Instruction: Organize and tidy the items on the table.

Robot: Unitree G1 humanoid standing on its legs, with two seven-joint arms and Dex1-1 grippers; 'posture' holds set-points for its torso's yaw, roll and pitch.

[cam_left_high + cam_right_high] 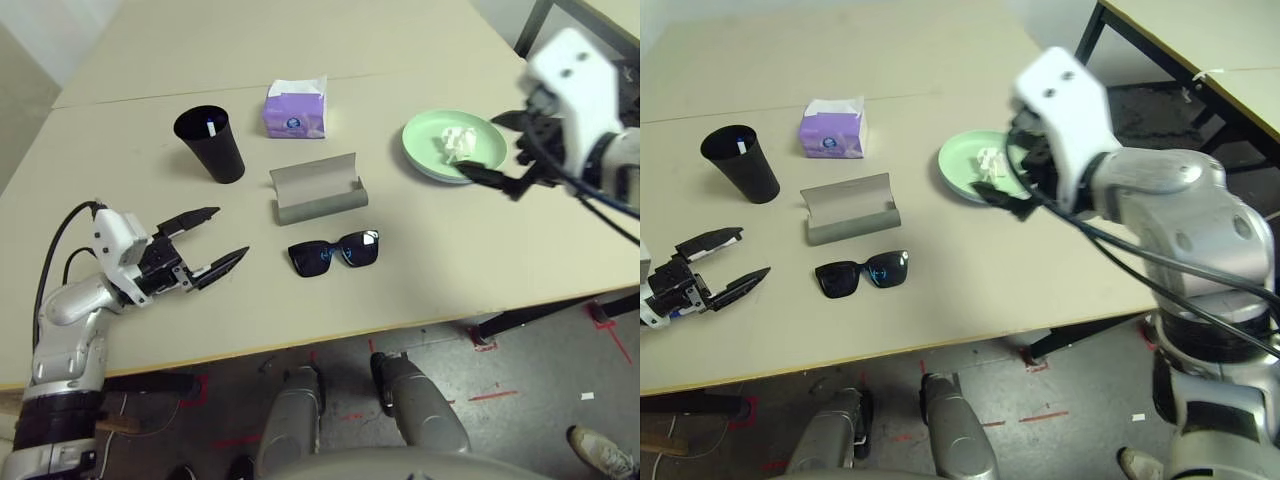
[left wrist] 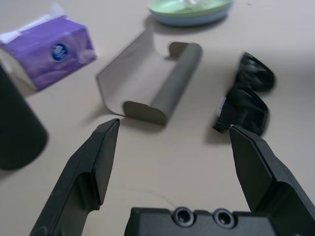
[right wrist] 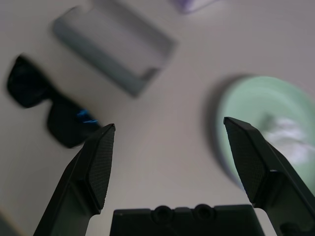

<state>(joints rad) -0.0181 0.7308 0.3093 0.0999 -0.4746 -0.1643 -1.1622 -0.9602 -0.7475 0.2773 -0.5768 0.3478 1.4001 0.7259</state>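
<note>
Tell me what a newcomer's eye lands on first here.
The black sunglasses lie at the table's near middle, just before the open grey glasses case. A crumpled white tissue sits on the green plate at right, beside the open right tool. The purple tissue box stands behind.

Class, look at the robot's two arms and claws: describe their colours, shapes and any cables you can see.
Both arms are rounded silver-grey shells with black joint bands. Each wrist carries a white boxy housing. The left claw and right claw each have two black tapered fingers. Black cables loop outside both forearms.
</note>
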